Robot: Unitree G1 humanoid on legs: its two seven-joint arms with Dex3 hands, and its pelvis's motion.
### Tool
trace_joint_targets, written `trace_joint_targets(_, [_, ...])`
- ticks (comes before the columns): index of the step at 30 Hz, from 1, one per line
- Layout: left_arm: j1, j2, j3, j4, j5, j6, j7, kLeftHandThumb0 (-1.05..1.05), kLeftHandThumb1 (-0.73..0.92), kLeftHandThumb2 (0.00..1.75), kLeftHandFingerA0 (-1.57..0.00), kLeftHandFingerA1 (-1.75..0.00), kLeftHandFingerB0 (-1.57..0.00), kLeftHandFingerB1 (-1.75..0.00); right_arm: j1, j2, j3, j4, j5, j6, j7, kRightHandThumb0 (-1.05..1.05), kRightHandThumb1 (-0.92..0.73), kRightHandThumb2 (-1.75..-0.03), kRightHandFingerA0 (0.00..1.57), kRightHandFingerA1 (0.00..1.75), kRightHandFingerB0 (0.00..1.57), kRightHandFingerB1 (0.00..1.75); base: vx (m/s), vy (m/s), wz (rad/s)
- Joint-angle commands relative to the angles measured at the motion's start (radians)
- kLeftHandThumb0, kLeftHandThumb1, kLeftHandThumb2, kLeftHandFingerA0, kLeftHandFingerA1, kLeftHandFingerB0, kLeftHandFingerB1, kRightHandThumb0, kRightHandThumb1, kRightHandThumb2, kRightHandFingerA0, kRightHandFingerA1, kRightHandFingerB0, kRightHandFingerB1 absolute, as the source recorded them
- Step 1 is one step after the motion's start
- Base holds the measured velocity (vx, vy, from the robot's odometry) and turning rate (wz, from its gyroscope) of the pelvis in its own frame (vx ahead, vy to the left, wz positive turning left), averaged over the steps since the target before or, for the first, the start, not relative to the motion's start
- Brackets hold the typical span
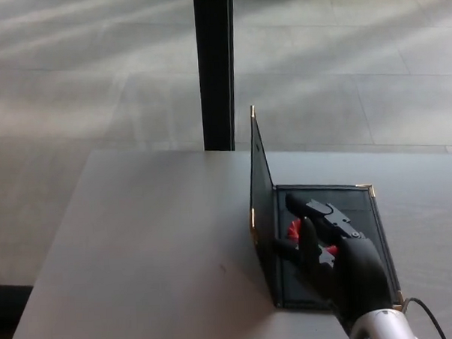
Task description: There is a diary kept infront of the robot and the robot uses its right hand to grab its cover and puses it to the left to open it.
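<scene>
Hand first: my right hand point(339, 258) comes in from five o'clock and lies over the diary's point(327, 240) lower inside panel, fingers point(308, 245) spread and released, one touching the standing cover point(261, 205) at its base; it grasps nothing that I can see. Something red point(295, 229) shows on the panel between the fingers. Diary sits right of centre on the white table point(154, 240), its cover upright on edge along the nine o'clock side. Beyond, at twelve o'clock, a black post point(215, 68) rises from the tiled floor point(342, 74).
</scene>
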Motion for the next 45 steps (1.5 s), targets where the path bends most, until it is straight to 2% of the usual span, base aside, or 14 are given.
trace_joint_targets(1, [-0.015,0.038,-0.020,0.000,0.019,0.004,0.000,-0.69,0.92,0.93,-0.21,-0.79,-0.13,-0.59,-0.006,-0.104,0.115,0.058,-0.247,-0.133,0.073,-0.73,-0.92,-0.67,0.47,0.58,0.36,0.45,0.00,0.000,0.00])
trace_joint_targets(3, [-0.021,0.044,-0.029,0.008,0.026,0.001,-0.001,-0.68,0.88,1.17,-0.25,-0.74,-0.13,-0.60,-0.016,-0.140,0.150,0.086,-0.306,-0.146,0.067,-0.72,-0.92,-0.69,0.45,0.61,0.35,0.45,0.00,0.000,0.00])
trace_joint_targets(5, [-0.026,0.050,-0.034,-0.004,0.027,0.011,0.009,-0.67,0.92,0.94,-0.19,-0.88,-0.15,-0.61,-0.037,-0.159,0.161,0.118,-0.334,-0.114,0.055,-0.74,-0.92,-0.70,0.40,0.56,0.33,0.44,0.00,0.000,0.00])
trace_joint_targets(17, [-0.040,0.045,-0.075,-0.024,0.036,0.027,0.021,-0.67,0.92,0.94,-0.19,-0.83,-0.12,-0.57,-0.326,-0.202,0.228,0.300,-0.438,-0.051,0.102,-0.75,-0.90,-0.67,0.41,0.61,0.34,0.46,0.00,0.000,0.00])
trace_joint_targets(18, [-0.037,0.041,-0.087,-0.037,0.044,0.032,0.025,-0.68,0.92,0.95,-0.20,-0.82,-0.13,-0.58,-0.343,-0.199,0.227,0.315,-0.439,-0.053,0.102,-0.64,-0.67,-1.12,0.45,0.70,0.18,0.51,0.00,0.000,0.00])
trace_joint_targets(19, [-0.034,0.039,-0.094,-0.044,0.047,0.036,0.028,-0.68,0.92,0.95,-0.20,-0.82,-0.13,-0.58,-0.356,-0.201,0.233,0.326,-0.451,-0.053,0.102,-0.74,-0.90,-0.67,0.44,0.62,0.34,0.46,0.00,0.000,0.00])
trace_joint_targets(23, [-0.034,0.039,-0.096,-0.075,0.032,0.062,0.037,-0.70,0.88,1.16,-0.21,-0.72,-0.12,-0.59,-0.497,-0.240,0.307,0.433,-0.562,-0.064,0.126,-0.78,-0.92,-0.68,0.44,0.53,0.33,0.43,0.00,0.000,0.00])
trace_joint_targets(28, [-0.039,0.040,-0.108,-0.082,0.033,0.067,0.031,-0.68,0.92,0.96,-0.15,-0.82,-0.11,-0.58,-0.598,-0.234,0.313,0.511,-0.574,-0.063,0.135,-0.78,-0.92,-0.68,0.48,0.55,0.34,0.43,0.00,0.000,0.00])
trace_joint_targets(29, [-0.044,0.041,-0.116,-0.074,0.040,0.062,0.031,-0.68,0.92,0.95,-0.21,-0.81,-0.14,-0.59,-0.622,-0.225,0.326,0.529,-0.586,-0.068,0.140,-0.66,-0.70,-1.15,0.47,0.67,0.15,0.49,0.00,0.000,0.00])
trace_joint_targets(30, [-0.050,0.045,-0.123,-0.058,0.049,0.054,0.029,-0.68,0.92,0.95,-0.21,-0.81,-0.14,-0.59,-0.658,-0.209,0.348,0.555,-0.603,-0.073,0.149,-0.66,-0.70,-1.15,0.47,0.67,0.15,0.49,0.00,0.000,0.00])
trace_joint_targets(31, [-0.057,0.044,-0.126,-0.059,0.050,0.053,0.039,-0.69,0.92,0.94,-0.20,-0.87,-0.15,-0.62,-0.671,-0.196,0.366,0.556,-0.614,-0.067,0.156,-0.79,-0.92,-0.70,0.45,0.54,0.35,0.44,0.00,0.000,0.00])
trace_joint_targets(42, [-0.104,0.031,-0.135,-0.060,0.039,0.049,0.047,-0.66,0.92,0.94,-0.25,-0.77,-0.17,-0.59,-0.555,-0.041,0.446,0.618,-0.641,-0.049,0.140,-0.80,-0.92,-0.68,0.41,0.60,0.34,0.47,0.00,0.000,0.00])
trace_joint_targets(43, [-0.102,0.028,-0.138,-0.070,0.040,0.054,0.046,-0.65,0.92,0.93,-0.24,-0.77,-0.16,-0.59,-0.546,-0.029,0.443,0.635,-0.647,-0.060,0.128,-0.80,-0.72,-1.08,0.42,0.71,0.29,0.57,0.00,0.000,0.00])
trace_joint_targets(45, [-0.099,0.019,-0.143,-0.104,0.037,0.076,0.057,-0.66,0.92,0.95,-0.24,-0.77,-0.15,-0.59,-0.526,0.004,0.433,0.662,-0.635,-0.069,0.128,-0.84,-0.88,-0.71,0.40,0.66,0.29,0.49,0.00,0.000,0.00])
